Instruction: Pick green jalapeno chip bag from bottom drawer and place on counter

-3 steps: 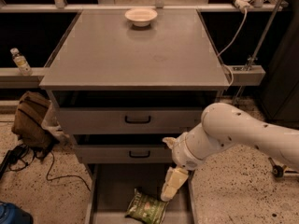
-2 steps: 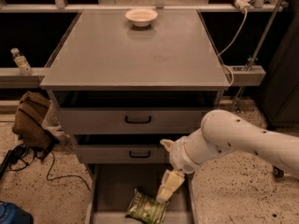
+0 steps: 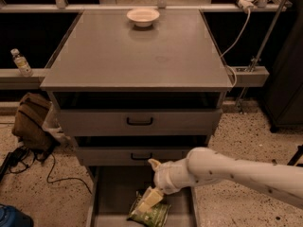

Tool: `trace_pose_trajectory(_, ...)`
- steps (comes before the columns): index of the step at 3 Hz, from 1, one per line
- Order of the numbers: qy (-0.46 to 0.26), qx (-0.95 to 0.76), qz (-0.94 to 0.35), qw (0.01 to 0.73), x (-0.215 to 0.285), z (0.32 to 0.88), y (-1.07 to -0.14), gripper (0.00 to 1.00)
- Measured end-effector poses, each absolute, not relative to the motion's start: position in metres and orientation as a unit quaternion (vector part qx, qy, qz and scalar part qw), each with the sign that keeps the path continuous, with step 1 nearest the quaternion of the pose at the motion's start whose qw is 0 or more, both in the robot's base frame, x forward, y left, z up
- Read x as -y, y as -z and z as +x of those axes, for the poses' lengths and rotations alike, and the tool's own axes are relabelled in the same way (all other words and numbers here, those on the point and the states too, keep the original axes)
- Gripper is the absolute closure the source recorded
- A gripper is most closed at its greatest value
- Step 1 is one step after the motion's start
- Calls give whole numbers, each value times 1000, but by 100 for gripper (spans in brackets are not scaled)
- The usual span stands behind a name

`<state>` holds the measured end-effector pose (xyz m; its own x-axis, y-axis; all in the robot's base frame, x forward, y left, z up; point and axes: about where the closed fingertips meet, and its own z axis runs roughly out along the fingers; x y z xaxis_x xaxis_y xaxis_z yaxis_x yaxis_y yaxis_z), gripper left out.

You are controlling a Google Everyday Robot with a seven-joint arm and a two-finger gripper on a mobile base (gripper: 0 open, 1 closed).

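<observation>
The gripper (image 3: 149,200) hangs inside the bottom drawer (image 3: 116,193), right at the green jalapeno chip bag (image 3: 154,215); whether it is apart or clamped cannot be told; the bag lies on the drawer floor toward the drawer's front; above the drawer, the counter (image 3: 137,56) carries a white bowl (image 3: 143,16).

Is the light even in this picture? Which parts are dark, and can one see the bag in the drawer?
Camera view: uneven light; the counter is bright, the gaps above the upper drawers nearly black; the bottom drawer is dim, yet the green jalapeno chip bag shows, with the gripper at its upper left part.
</observation>
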<state>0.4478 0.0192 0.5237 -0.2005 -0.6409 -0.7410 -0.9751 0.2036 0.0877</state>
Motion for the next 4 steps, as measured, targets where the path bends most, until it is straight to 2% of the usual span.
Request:
trace_pose_trajectory(1, -294, -750, -512, 299, -40, 469, -454, 0)
trace_pose_trajectory(2, -282, -760, -491, 320, -42, 482, -442, 0)
trace_pose_trajectory(4, -253, -770, -496, 310, -35, 483, -407, 0)
